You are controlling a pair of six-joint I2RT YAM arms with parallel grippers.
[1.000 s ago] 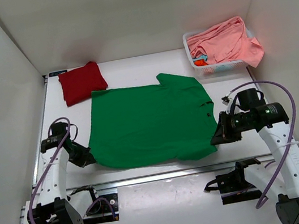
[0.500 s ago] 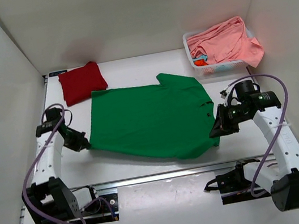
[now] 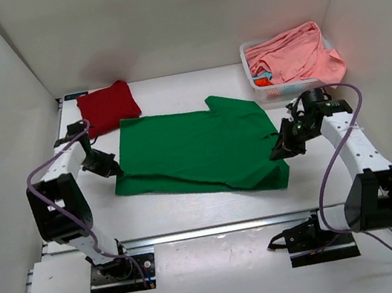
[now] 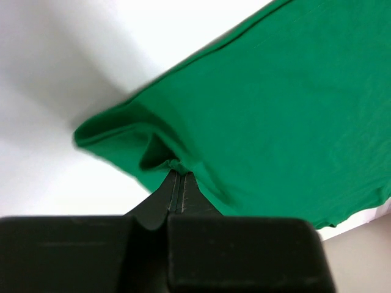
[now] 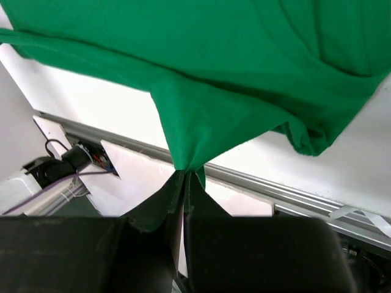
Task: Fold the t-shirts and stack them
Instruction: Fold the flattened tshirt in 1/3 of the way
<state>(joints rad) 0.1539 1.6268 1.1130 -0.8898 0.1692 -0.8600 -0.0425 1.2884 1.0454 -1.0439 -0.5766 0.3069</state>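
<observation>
I see left gripper (image 4: 177,175) clenched on the green t-shirt (image 3: 197,150) at its near-left corner, right gripper (image 5: 185,175) clenched on its near-right corner. Shirt spread over the middle of the table (image 3: 214,207). Red t-shirt (image 3: 105,107) folded at far-left corner; pink t-shirt (image 3: 293,53) heaped in basket (image 3: 281,91), far-right corner.

green t-shirt (image 4: 275,122) cropped by both wrist views, basket (image 3: 288,89) interior mostly hidden
</observation>
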